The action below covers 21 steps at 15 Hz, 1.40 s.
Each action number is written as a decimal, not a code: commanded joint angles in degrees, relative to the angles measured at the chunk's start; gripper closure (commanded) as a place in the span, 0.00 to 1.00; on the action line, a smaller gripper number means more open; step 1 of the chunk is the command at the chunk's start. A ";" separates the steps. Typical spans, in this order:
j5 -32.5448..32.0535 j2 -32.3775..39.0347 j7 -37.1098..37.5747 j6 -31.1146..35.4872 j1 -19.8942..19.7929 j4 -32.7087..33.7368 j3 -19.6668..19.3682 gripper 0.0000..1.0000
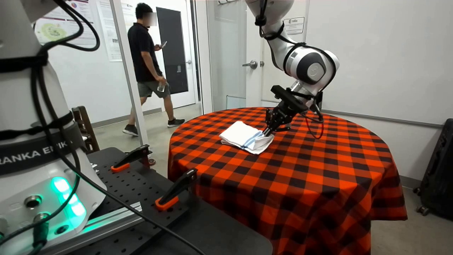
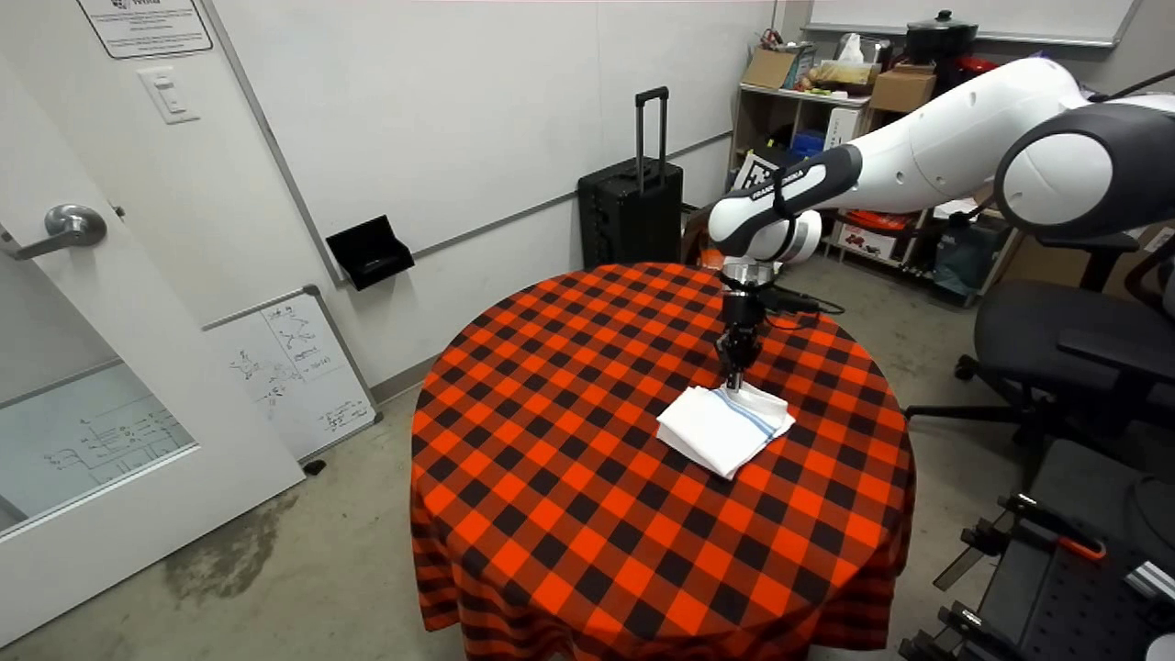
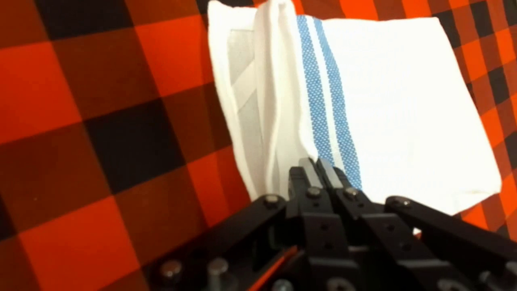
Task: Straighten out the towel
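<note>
I saw the folded white towel (image 2: 721,431) right of centre in an exterior view, on the cloth-covered table (image 2: 551,514); the gripper (image 3: 315,160), fingertips together, pinched its upper layer beside the blue stripes (image 3: 315,81).

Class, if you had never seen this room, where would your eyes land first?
First, the bold red-and-black checked tablecloth, visible in all three views. On it lies a folded white towel with blue stripes, the fingers closed at its edge beside them. In an exterior view, a man in a black shirt stands out at upper left, and green lights glow on the robot's base at lower left.
</note>
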 commanded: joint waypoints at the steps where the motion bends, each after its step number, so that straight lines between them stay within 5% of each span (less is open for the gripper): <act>1: -2.41 -6.09 -0.64 0.16 2.00 -2.92 -1.77 0.99; 21: -29.20 -35.83 0.72 0.54 12.40 -8.66 -8.69 0.99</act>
